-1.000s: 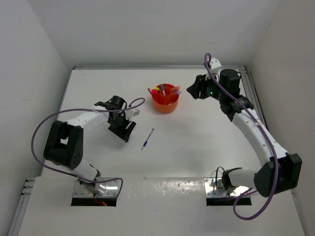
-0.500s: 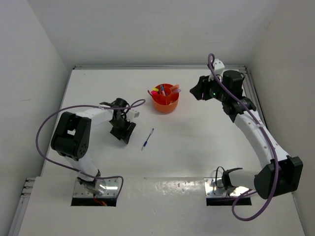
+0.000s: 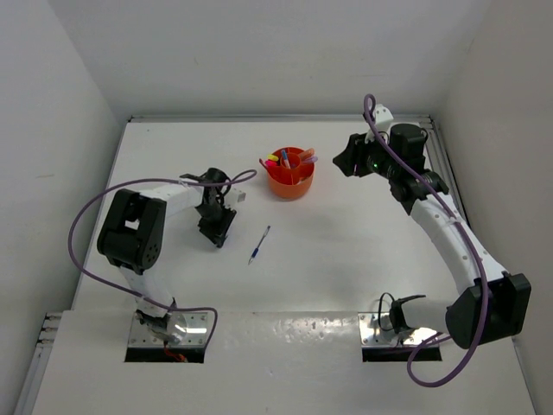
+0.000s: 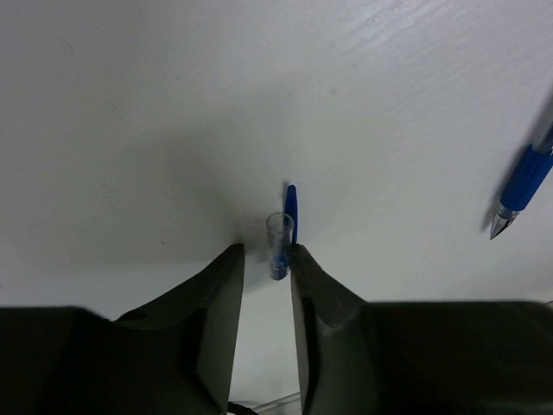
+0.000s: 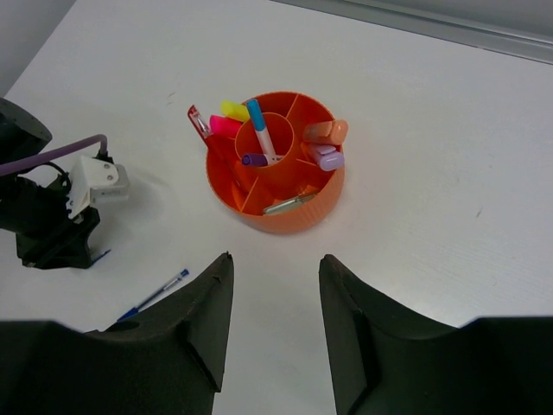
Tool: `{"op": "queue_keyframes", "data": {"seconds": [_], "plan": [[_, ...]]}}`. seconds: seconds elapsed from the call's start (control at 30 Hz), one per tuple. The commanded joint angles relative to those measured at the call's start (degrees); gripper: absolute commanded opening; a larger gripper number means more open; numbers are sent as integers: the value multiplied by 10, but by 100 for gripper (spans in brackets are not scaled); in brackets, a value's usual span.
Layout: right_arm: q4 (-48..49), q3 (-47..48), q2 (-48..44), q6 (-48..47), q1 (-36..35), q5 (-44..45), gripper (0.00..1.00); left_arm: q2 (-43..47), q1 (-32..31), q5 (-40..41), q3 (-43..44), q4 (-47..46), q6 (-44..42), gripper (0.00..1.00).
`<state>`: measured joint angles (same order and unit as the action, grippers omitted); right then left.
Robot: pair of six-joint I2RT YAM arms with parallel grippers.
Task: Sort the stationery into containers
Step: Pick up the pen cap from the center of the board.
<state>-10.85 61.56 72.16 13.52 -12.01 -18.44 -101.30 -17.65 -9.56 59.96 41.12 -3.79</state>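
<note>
**A:** Thing nearest the left tool (image 4: 266, 251)?

**B:** Small blue cap (image 4: 282, 233), clear at its near end, flat on the worktop (image 3: 346, 259) between the two fingers. Long axis along the gap, pointing away from the wrist camera, hence closing across the short side.

**A:** State of that tool?

**B:** Jaws narrow about the cap. One finger at or against it, with a sliver of bare worktop on the other side. Cannot tell whether clenched or just short of contact.

**A:** And the blue pen (image 3: 260, 244)?

**B:** Loose on the worktop, just to the right of the left tool and apart from it. Long axis diagonal, tip toward the near left, tail toward the far right. Much nearer the left arm than the right.

**A:** Right tool (image 5: 275, 259)?

**B:** Released, fingers part open, nothing between them. Raised on the far right side of the orange tub (image 5: 285, 220), well apart from pen and cap.

**A:** Tub contents?

**B:** Several markers and pens upright or leaning in the compartments and the central cup.

**A:** Relation governing the coming move?

**B:** Probably the tub's bearing from the left tool: farther and to the right, past the pen. Likely needs a firm pinch first, then a carry over the pen without brushing it.
</note>
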Motion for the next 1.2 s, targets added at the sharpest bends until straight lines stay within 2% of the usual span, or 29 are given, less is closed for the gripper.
{"op": "queue_keyframes", "data": {"seconds": [0.0, 0.17, 0.23, 0.3, 0.43, 0.5, 0.57, 0.6, 0.63, 0.77, 0.87, 1.17], "plan": [[14, 3, 3, 3, 3, -1, 44, -33, -2, 4, -6, -41, -1, 31], [14, 3, 3, 3, 3, -4, 42, -35, -4, -23, -3, -46, -12, 6], [11, 0, 3, 5, 2, -18, 42, -17, -2, -56, -5, -53, -17, 0], [4, 2, 5, 14, 1, -44, 40, 26, 7, -92, -8, -68, -23, 0], [0, 12, 12, 50, -1, -126, 39, 129, 38, -265, 13, -113, -33, 0], [12, 17, 18, 99, -9, -177, 40, 187, 43, -311, 29, -155, -23, 0], [42, 20, 24, 164, -22, -207, 46, 231, 42, -368, 37, -218, 18, 0], [43, 18, 25, 187, -28, -207, 46, 244, 41, -386, 38, -240, 32, 0], [70, 16, 26, 207, -35, -218, 49, 263, 39, -410, 38, -283, 81, 0], [131, 34, 49, 314, -59, -247, 52, 276, -3, -420, 63, -320, 128, 0], [174, 54, 71, 348, -69, -266, 52, 274, -20, -424, 80, -321, 149, 0], [210, 93, 98, 342, -110, -306, 52, 273, -53, -438, 96, -337, 178, 0]]}}
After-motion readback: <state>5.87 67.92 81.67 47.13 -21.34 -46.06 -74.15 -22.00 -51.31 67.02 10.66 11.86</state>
